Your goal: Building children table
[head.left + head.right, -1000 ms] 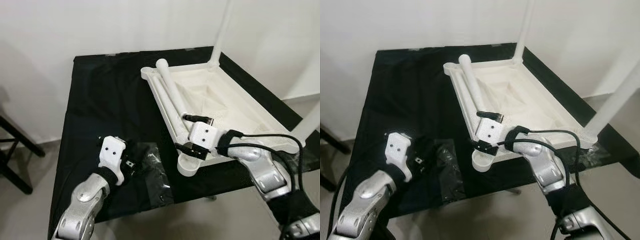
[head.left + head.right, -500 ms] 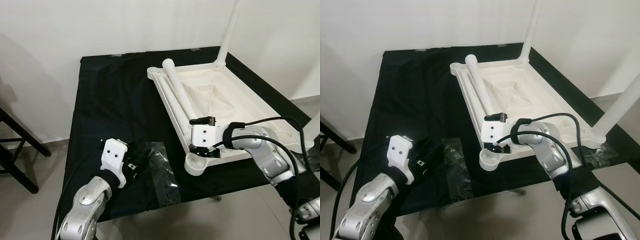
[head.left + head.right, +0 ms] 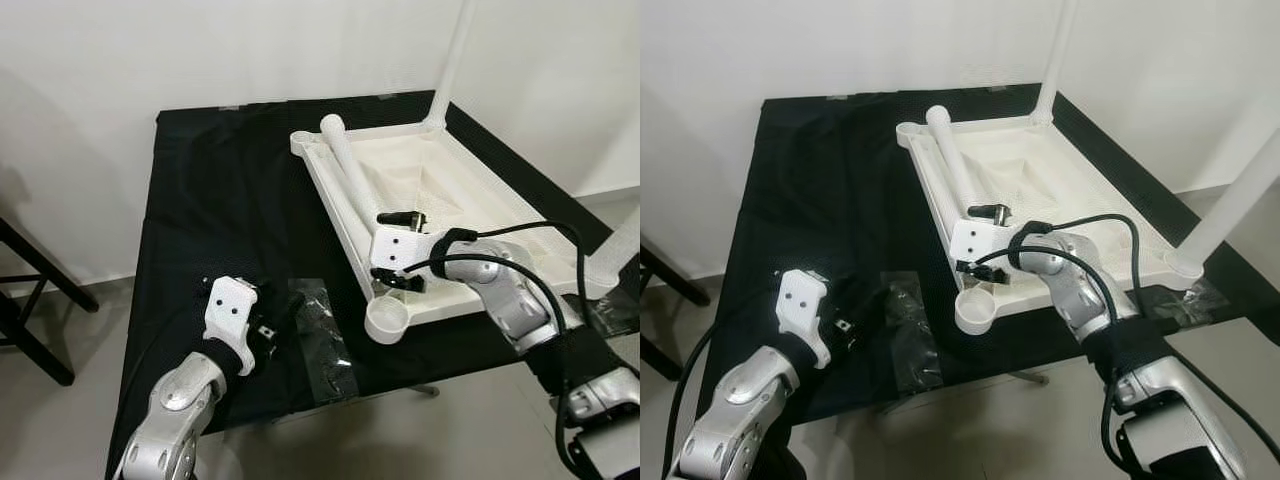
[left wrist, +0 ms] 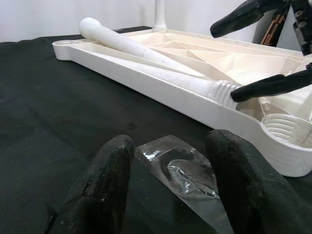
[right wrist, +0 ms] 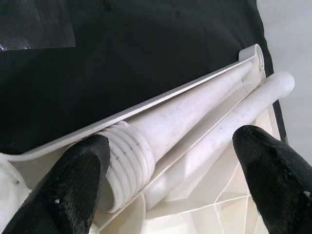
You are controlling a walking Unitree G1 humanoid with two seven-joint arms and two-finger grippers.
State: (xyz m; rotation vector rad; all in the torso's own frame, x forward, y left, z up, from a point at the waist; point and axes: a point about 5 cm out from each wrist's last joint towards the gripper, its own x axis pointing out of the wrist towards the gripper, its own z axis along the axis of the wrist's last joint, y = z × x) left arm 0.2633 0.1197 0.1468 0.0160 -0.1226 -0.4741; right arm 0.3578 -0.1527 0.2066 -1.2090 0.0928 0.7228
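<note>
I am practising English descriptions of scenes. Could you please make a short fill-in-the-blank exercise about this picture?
1. The white tabletop lies upside down on a ___ cloth.
2. The right gripper is open around the threaded end of a loose white ___.
3. The left gripper is open over a clear plastic ___.

Missing words: black; leg; bag

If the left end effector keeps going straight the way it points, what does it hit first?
Probably the crumpled clear plastic bag on the black cloth, just ahead of the open left end effector; beyond it, the upturned white plastic tabletop's rim.
</note>
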